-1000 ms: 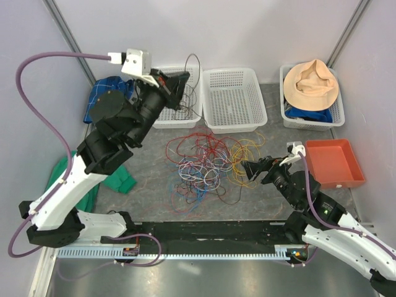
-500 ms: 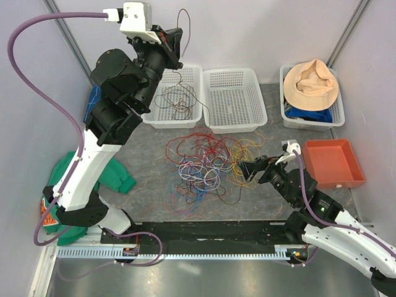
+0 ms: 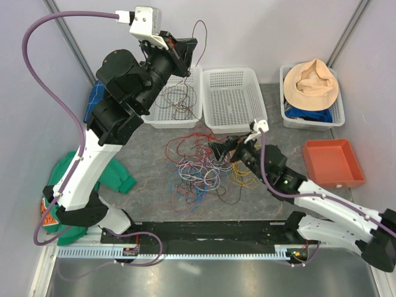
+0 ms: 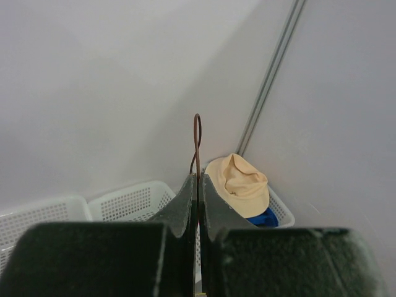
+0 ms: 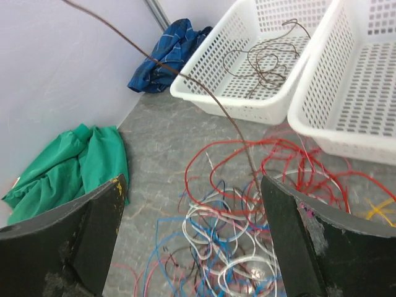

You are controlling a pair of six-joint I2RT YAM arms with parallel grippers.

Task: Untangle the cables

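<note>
Raised high, the left gripper (image 3: 187, 47) pinches a dark brown cable (image 4: 197, 133) between closed jaws, more brown wire (image 3: 176, 99) coiled in the white basket (image 3: 179, 122) below. The right gripper (image 3: 218, 150), jaws spread wide, hovers over the tangled cables (image 3: 201, 166) on the table (image 3: 148, 154), touching none as far as we can tell.

The cables (image 3: 207, 164) are sprawling across the middle of the table (image 3: 151, 192), while two white baskets (image 3: 234, 102) are walling off twelve o'clock. A raised dark brown wire (image 5: 185, 79) is slanting down before the right gripper (image 5: 193, 185), and bare surface is lying open at seven o'clock.
</note>
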